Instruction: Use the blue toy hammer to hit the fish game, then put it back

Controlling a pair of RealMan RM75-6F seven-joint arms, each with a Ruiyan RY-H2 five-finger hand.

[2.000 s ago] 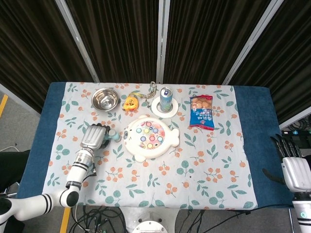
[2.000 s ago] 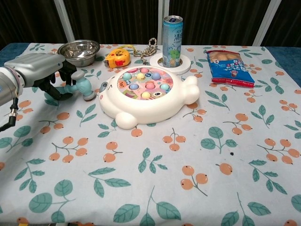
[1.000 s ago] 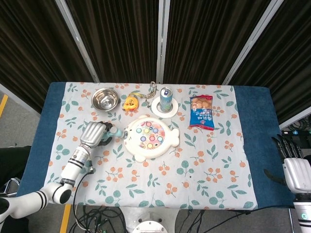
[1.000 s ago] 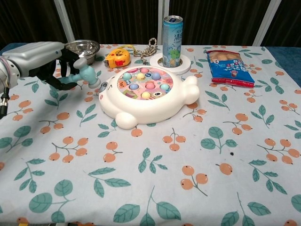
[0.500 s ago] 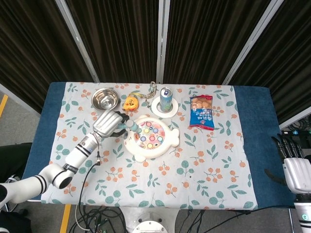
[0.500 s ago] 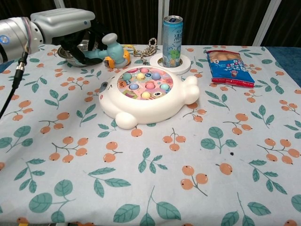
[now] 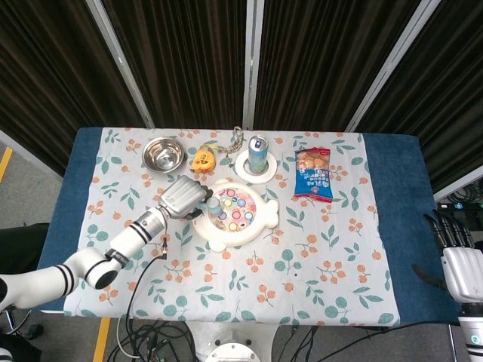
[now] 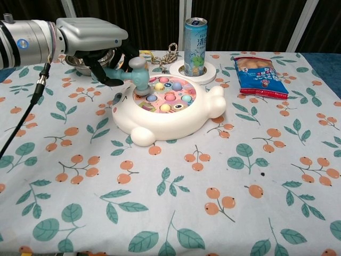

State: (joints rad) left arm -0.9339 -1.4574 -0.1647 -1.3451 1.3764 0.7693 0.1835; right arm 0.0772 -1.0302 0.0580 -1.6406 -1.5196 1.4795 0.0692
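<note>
My left hand (image 8: 98, 45) (image 7: 185, 197) grips the handle of the blue toy hammer (image 8: 136, 73). The hammer's head (image 7: 214, 205) hangs over the left part of the fish game's coloured pegs, just above or touching them. The white fish game (image 8: 168, 109) (image 7: 234, 215) lies in the middle of the table, its round pink field holding several coloured pegs. My right hand (image 7: 460, 264) stays at the far right beside the table's edge, fingers apart and holding nothing; the chest view does not show it.
A steel bowl (image 7: 164, 153) and a yellow tape measure (image 7: 201, 160) sit behind the fish game on the left. A drink can (image 8: 195, 40) stands on a white coaster (image 8: 205, 70), with a blue snack bag (image 8: 260, 70) to its right.
My left hand has swung the hammer right and up, from just left of the fish game to its left pegs. The right hand has stayed put.
</note>
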